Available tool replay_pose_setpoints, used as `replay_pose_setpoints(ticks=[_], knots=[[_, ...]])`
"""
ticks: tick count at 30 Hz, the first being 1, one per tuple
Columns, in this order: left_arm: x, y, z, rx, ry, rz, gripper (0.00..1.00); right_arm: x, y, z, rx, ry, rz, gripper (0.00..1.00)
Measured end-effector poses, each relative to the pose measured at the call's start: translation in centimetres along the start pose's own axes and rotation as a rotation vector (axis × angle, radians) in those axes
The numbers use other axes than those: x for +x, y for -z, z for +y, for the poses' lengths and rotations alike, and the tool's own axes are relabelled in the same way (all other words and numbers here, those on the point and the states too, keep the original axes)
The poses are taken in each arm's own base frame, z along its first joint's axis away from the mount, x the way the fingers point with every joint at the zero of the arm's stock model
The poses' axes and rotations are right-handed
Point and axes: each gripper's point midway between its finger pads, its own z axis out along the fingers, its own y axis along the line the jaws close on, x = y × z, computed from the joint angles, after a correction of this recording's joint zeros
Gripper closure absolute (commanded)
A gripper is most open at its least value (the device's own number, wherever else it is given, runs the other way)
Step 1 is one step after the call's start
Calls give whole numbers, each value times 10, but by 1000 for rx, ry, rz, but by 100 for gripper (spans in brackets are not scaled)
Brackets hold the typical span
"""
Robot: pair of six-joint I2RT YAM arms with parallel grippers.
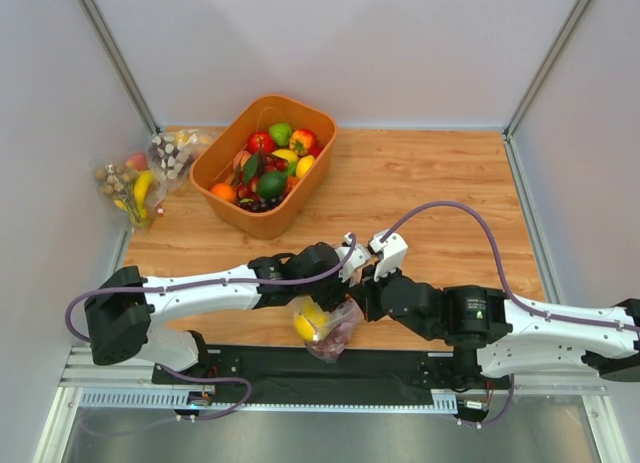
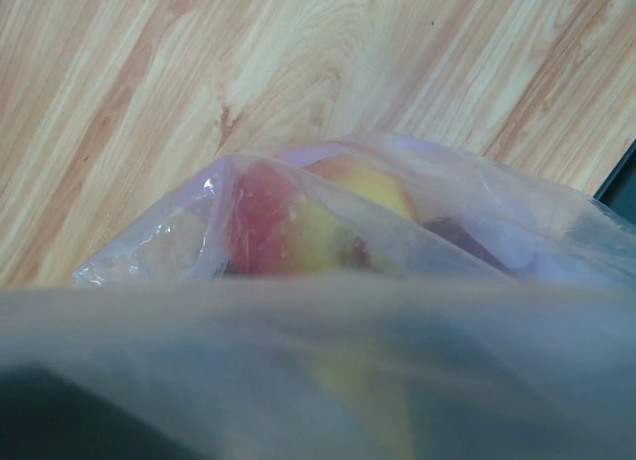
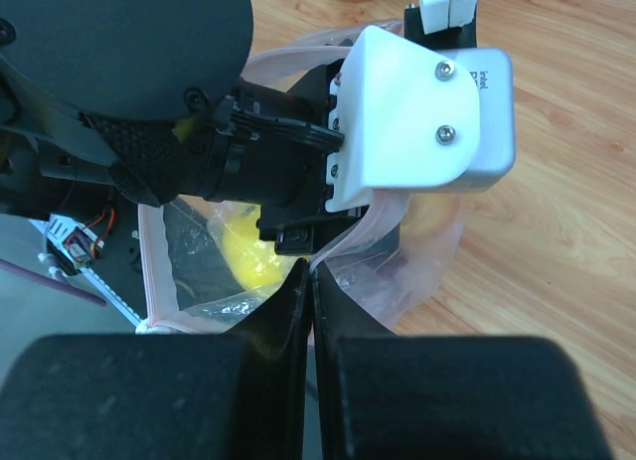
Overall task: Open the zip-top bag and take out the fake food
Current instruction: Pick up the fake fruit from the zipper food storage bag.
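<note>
The zip-top bag [image 1: 328, 328] hangs between both grippers at the table's near edge. A yellow fruit [image 1: 307, 323] and a dark purple piece [image 1: 341, 336] of the fake food show through it. My right gripper [image 3: 311, 269] is shut on the bag's [image 3: 427, 256] pink zip strip, and the mouth gapes open over the yellow fruit [image 3: 248, 251]. My left gripper [image 1: 336, 286] sits at the mouth, right against the right gripper [image 1: 354, 299]. In the left wrist view blurred plastic of the bag [image 2: 477, 202] hides its fingers, and a red-yellow apple [image 2: 283, 227] shows inside.
An orange bin [image 1: 262, 219] full of plastic fruit stands at the back centre-left. Two other clear bags [image 1: 130, 183] with a banana and nuts lie at the far left edge. A black mat [image 1: 300, 383] runs along the front below the hanging bag.
</note>
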Motion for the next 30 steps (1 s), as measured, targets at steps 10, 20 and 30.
replay_pose_setpoints(ticks=[10,20,30], knots=[[-17,34,-5,50,29,-72,100,-4,10,0,-44,-80,-39,100],[-29,89,-25,194,35,-115,100,-5,12,-12,6,-96,-54,100],[-18,124,-32,255,31,-101,100,-12,14,-10,5,-115,-75,66]])
